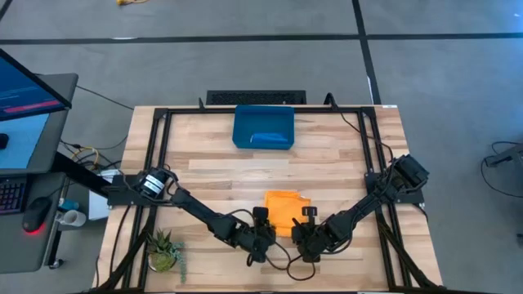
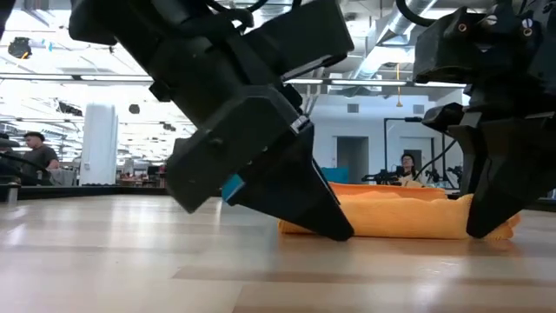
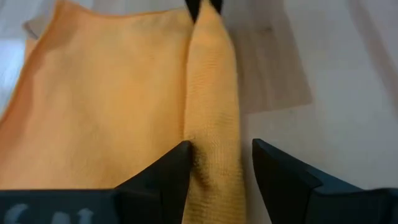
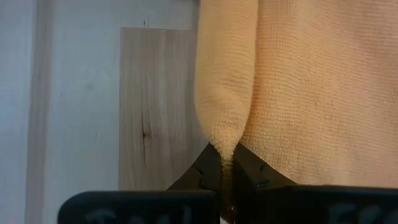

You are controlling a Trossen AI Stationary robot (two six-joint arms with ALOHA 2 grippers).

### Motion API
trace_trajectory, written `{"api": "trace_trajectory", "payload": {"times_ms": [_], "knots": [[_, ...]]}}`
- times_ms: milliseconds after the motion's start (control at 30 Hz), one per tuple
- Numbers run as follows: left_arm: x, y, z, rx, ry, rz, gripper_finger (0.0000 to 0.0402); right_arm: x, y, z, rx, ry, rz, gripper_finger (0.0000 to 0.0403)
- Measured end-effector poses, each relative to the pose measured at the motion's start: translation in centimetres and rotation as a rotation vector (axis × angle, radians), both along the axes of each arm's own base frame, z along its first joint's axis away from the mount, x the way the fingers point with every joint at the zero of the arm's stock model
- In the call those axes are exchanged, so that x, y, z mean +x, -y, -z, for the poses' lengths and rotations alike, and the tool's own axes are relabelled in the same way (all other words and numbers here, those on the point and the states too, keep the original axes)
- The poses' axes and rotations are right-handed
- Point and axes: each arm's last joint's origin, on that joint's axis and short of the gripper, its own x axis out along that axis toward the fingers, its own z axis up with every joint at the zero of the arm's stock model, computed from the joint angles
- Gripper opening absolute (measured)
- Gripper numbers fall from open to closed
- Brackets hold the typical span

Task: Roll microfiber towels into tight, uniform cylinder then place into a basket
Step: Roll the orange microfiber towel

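Your right tool (image 4: 222,163) pinches the soft yellow-orange microfiber towel's (image 1: 285,210) rolled edge at lower centre; left tool (image 3: 221,163) stands open around it. Regrip evenly, roll tightly.

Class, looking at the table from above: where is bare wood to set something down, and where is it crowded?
Bare: between the basket and the yellow-orange towel, plus both flanks. Crowded: the near edge, where the left gripper and right gripper meet the towel.

Pinched between dark fingers (image 4: 245,169): the rolled edge of a yellow-orange towel (image 4: 311,87), lying on the pale wooden desk (image 4: 74,93).
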Motion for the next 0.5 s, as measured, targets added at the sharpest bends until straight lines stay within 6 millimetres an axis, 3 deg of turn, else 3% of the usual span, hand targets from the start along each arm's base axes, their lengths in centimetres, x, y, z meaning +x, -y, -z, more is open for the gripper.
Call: {"api": "trace_trajectory", "payload": {"times_ms": [167,433,500], "knots": [[0.0,-1.1,0.3,-0.056,-0.028,-0.109,0.0144,0.0,0.0,0.0,0.018,-0.019,-0.016,0.0030],[0.8,-2.5,0.4,-0.409,-0.148,-0.042,0.0017,0.0,-0.6,-0.1,0.133,-0.069,-0.074,0.0025],[1.0,-2.3,0.3,-0.520,-0.169,-0.024,0.0010,0.1,-1.0,-0.2,0.186,-0.070,-0.124,0.0028]]}}
